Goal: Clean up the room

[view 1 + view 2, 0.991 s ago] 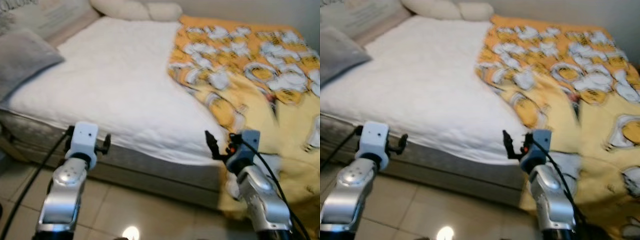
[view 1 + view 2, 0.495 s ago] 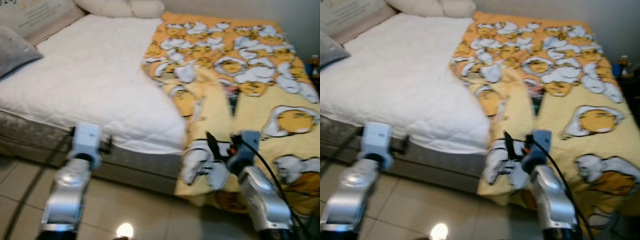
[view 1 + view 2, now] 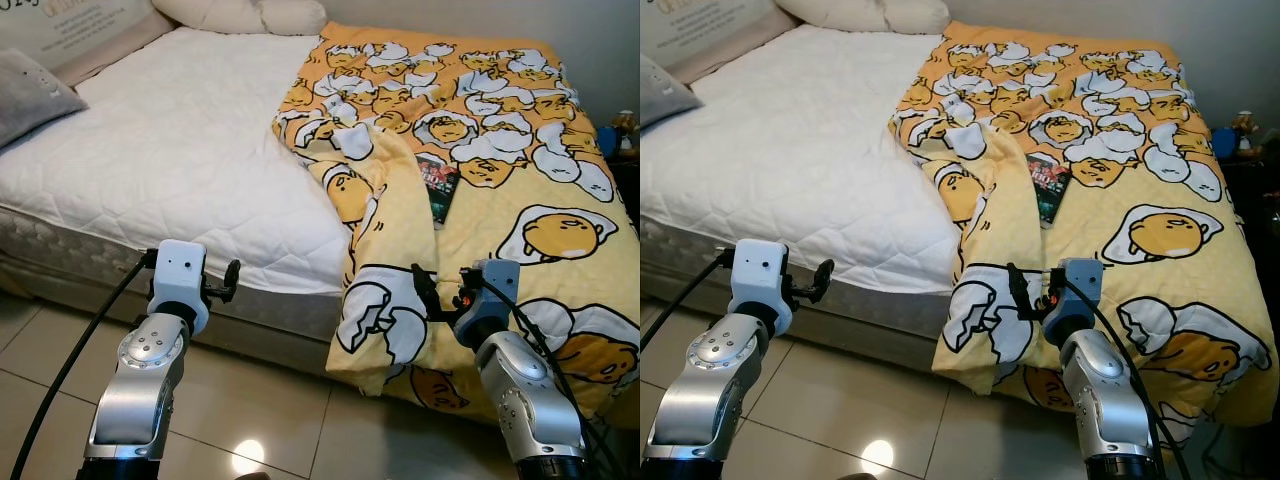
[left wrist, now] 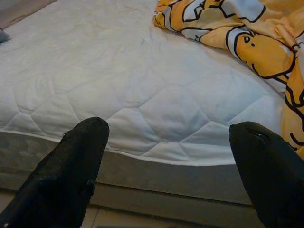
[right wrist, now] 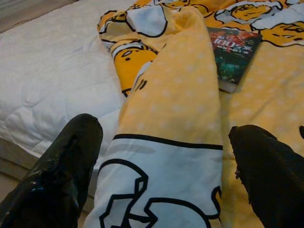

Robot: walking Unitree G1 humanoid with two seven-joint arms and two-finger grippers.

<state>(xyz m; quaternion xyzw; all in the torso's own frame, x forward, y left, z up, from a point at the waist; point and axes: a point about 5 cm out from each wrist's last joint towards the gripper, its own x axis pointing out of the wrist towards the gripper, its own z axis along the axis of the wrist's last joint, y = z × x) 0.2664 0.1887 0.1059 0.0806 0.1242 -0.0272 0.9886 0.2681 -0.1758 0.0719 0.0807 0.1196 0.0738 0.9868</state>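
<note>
Blanket: yellow blanket (image 3: 480, 150) printed with egg characters, spread over the right side of the bed, one folded edge hanging over the bed's foot directly ahead of the right end effector.
Book: dark-covered book (image 3: 437, 185) lying flat on the blanket, beyond the right end effector and slightly to its right.
Right end effector: right end effector (image 5: 166, 166) raised before the hanging blanket edge, fingers (image 5: 66, 161) spread apart, holding nothing.
Left end effector: left end effector (image 4: 166, 161) raised in front of the bed's edge, fingers (image 4: 71, 156) spread wide, holding nothing.
Bed: bed (image 3: 180, 150) with bare white quilted mattress ahead of the left end effector.
Pillows: grey pillow (image 3: 30, 95) and cream pillows (image 3: 250, 14) at the head, far beyond the left end effector.
Floor: beige tiled floor (image 3: 280, 420) beneath both arms.
</note>
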